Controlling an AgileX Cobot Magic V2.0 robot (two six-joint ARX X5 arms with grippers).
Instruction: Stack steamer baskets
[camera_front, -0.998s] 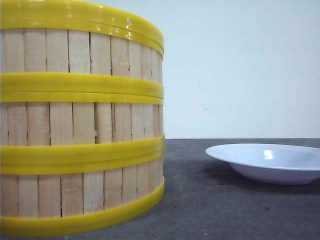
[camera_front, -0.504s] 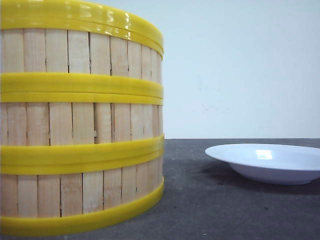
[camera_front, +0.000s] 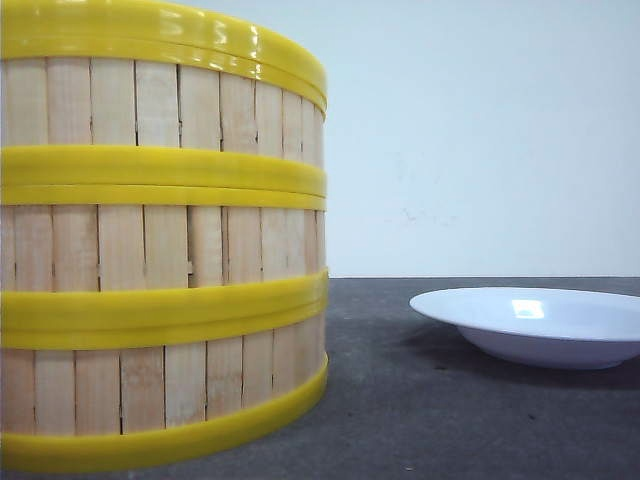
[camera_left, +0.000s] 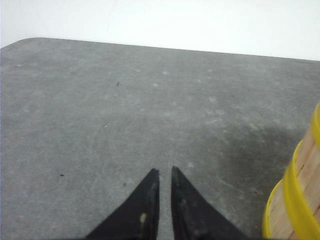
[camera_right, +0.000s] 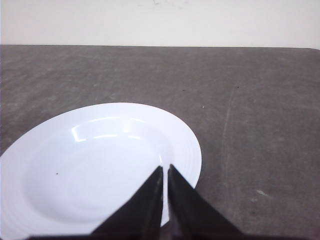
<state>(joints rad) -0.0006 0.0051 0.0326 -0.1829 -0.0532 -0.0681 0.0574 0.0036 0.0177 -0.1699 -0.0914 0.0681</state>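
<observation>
The 3 steamer baskets (camera_front: 165, 240) stand stacked on the grey desk (camera_front: 420, 420), toward its left side. The left tool (camera_left: 162, 175) and right tool (camera_right: 164, 172) are nearly closed, holding nothing; the right hovers over the white plate (camera_right: 75, 170).

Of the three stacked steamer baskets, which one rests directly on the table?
The bottom basket: its lower yellow rim sits on the grey table, while the middle basket and top basket rest on the baskets below them.
</observation>
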